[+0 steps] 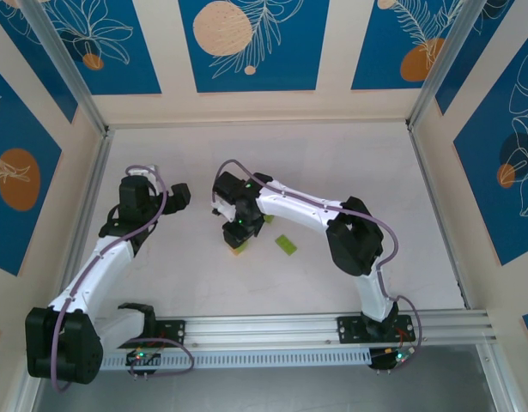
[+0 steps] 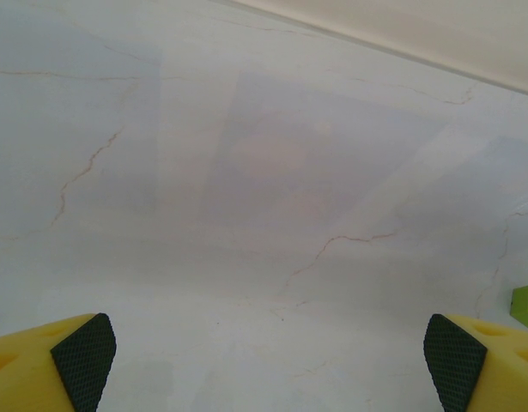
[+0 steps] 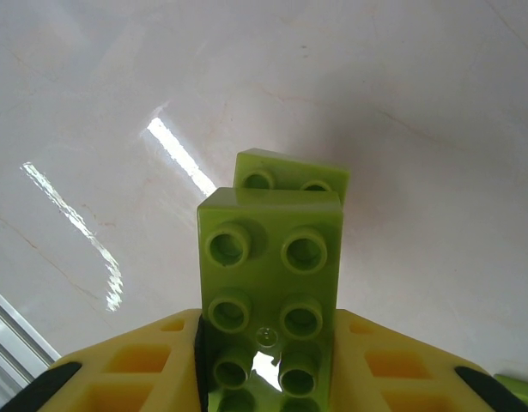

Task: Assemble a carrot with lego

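A lime-green brick [image 1: 286, 244] lies flat on the white table [image 1: 349, 172]

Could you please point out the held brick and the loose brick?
held brick [image 3: 268, 283]: right wrist view, middle of its studded face.
loose brick [image 1: 286, 244]: top external view, middle of its top face.

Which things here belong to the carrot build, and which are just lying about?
Job: lime-green bricks clamped in right gripper; loose green brick on table.
Not job: left gripper, open, holding nothing; blue wall panels; aluminium rail.
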You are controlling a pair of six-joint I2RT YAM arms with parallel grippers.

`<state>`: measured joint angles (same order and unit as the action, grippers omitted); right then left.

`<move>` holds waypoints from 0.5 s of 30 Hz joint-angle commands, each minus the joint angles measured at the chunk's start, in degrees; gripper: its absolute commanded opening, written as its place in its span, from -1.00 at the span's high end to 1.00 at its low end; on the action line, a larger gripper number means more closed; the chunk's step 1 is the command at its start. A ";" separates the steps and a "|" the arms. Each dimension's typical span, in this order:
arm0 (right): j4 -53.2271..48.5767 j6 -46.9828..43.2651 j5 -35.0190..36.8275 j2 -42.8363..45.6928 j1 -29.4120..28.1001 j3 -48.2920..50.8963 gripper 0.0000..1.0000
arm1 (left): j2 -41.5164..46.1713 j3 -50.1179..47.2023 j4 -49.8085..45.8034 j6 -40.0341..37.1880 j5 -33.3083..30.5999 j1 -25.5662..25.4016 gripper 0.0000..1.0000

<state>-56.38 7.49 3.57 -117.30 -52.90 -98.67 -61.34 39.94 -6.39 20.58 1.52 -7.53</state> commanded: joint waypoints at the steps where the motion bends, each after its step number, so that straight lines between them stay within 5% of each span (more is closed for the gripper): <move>1: -2.42 0.40 0.03 -1.72 0.00 -1.26 0.31 | 0.17 0.67 0.77 -0.80 1.02 -0.55 -0.90; 15: -1.97 5.28 -2.55 -1.27 0.45 -1.52 0.31 | 0.20 0.66 0.92 -0.83 1.21 -0.53 -0.90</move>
<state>-56.36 10.76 3.14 -117.56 -52.69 -99.00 -61.34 39.94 -6.39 20.58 1.52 -7.53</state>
